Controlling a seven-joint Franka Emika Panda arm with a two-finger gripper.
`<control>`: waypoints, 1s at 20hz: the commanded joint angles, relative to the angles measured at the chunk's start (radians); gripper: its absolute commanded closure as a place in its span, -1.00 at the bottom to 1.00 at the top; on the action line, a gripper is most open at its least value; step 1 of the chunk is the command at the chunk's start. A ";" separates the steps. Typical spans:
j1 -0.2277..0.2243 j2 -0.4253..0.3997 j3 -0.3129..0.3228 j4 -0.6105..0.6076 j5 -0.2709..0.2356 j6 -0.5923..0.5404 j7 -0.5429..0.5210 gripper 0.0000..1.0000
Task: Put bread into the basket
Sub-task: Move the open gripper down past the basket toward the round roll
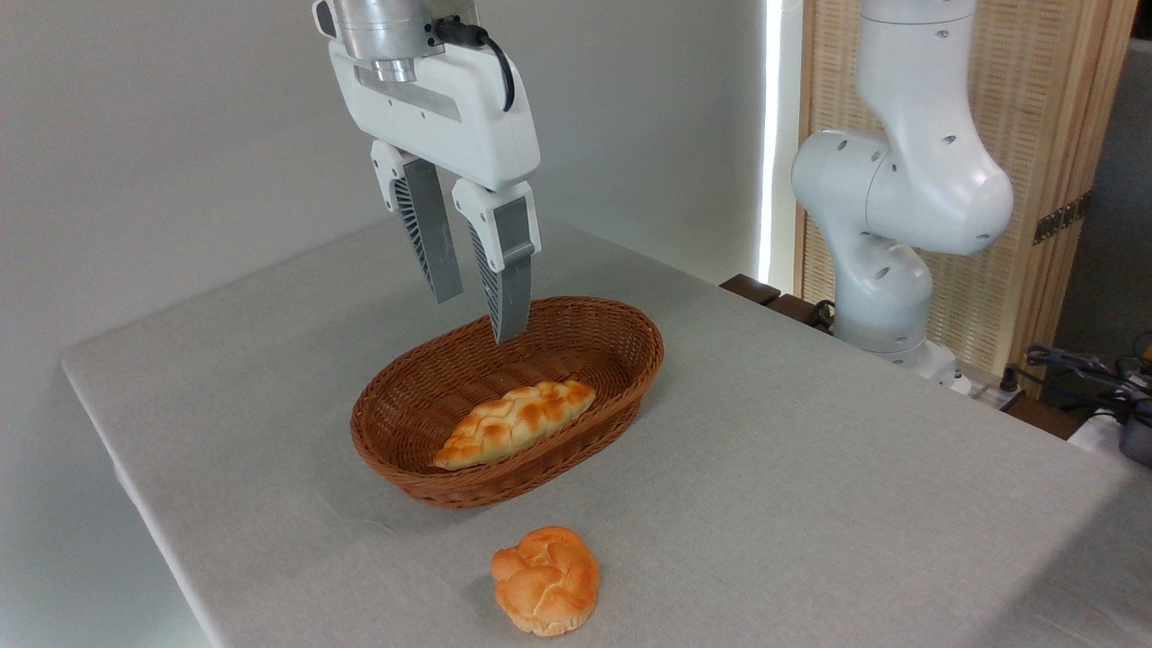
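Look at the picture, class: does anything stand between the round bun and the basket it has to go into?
Nothing visible does. The bun sits on bare table just in front of the basket. A braided loaf already lies inside, filling the near part; the far part is free.

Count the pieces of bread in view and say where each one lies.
2. The braided loaf lies inside the wicker basket. The round bun sits on the table in front of the basket, outside it. None appears hidden.
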State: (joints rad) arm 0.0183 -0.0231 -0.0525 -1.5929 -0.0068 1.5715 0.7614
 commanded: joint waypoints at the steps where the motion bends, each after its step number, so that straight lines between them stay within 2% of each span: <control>1: -0.006 0.015 0.006 0.022 0.014 0.005 -0.008 -1.00; 9: -0.006 0.014 0.008 0.016 0.013 0.005 -0.002 -1.00; 11: 0.002 0.008 0.014 -0.022 0.013 0.002 0.003 -1.00; 15: 0.057 0.006 0.023 -0.080 0.005 0.076 0.026 -1.00; 18: 0.115 0.006 0.029 -0.162 0.005 0.204 0.061 -1.00; 20: 0.137 0.009 0.029 -0.211 0.005 0.273 0.090 -1.00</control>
State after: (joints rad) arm 0.1269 -0.0083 -0.0270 -1.7265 -0.0056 1.7466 0.8077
